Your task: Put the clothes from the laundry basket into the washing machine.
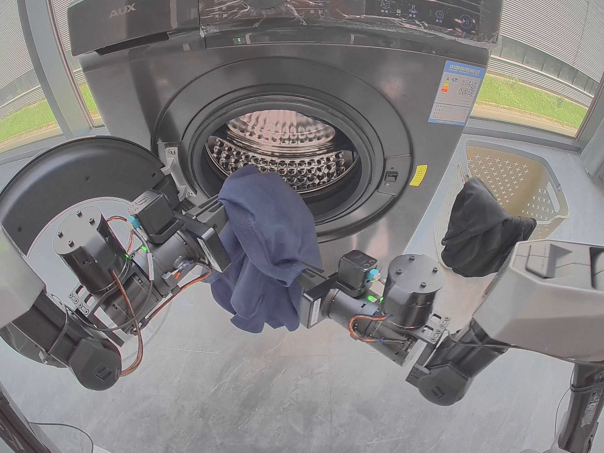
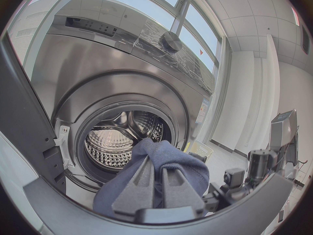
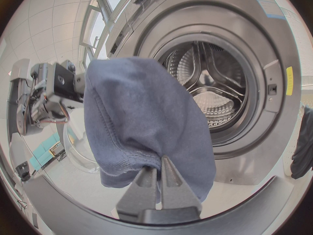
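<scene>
- The left claw is pinched tight on the blue cloth. Its two grey fingers are almost together, with a fold of cloth squeezed between them.
- The right claw is pinched tight on the same blue cloth, biting a stitched hem at the lower edge.
- The blue cloth hangs in the air between the two claws, right in front of the round mouth of the washing machine, by the lower left part of the rim. It is soft and floppy, and the loose end droops toward the floor.
- The mouth is wide open. The drum behind it is shiny metal with rows of little holes and raised ribs.
- The round door is swung out to the left side of the machine, next to the left arm.
- The laundry basket sits on the floor by the right side of the machine. It is cream plastic with small star holes.
- A black cloth hangs bunched over the near rim of the basket, well apart from both claws.
- The floor is smooth and grey.
</scene>
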{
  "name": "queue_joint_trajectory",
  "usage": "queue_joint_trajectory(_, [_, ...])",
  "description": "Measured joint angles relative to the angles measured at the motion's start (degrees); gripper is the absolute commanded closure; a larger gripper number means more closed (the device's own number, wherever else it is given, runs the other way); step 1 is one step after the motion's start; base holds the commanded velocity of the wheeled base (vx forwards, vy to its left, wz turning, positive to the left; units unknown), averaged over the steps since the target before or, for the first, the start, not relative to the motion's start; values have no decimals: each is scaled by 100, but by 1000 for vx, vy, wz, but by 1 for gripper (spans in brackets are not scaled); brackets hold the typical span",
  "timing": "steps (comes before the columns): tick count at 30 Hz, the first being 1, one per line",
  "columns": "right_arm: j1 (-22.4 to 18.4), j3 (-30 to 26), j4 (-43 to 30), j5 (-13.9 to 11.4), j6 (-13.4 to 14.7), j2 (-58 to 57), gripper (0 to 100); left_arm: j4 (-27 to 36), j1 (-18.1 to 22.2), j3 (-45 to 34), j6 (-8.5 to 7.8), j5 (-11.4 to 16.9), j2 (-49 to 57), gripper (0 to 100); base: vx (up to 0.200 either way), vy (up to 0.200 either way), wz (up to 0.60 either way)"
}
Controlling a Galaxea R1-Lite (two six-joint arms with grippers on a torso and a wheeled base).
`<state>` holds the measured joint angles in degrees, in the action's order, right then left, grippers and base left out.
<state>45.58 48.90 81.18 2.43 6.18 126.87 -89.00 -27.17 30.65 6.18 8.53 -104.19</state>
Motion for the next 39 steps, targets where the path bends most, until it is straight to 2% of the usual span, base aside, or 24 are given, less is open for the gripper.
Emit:
queue_joint_trajectory(9, [-510,-783,-40,-7,24,-1130,100,-1,-27,-184,-16,50,1,100,0,0,0])
queue_joint_trajectory(10, [-560,-817,-33,-13,24,-1234,100,0,-46,-268,-22,63,1,0,0,0,0])
queue_joint_trajectory(19, [-617,-783,90,-43,35,-1701,100,-9,-397,-833,-49,85,-77,0,0,0,0])
queue_joint_trajectory(33, [-344,-52,6,-32,17,-1819,100,0,-439,-902,-94,63,-820,0,0,0,0])
queue_joint_trajectory(39, [-325,499,-306,28,-16,-1705,100,0,-540,-1036,-208,88,-925,0,0,0,0])
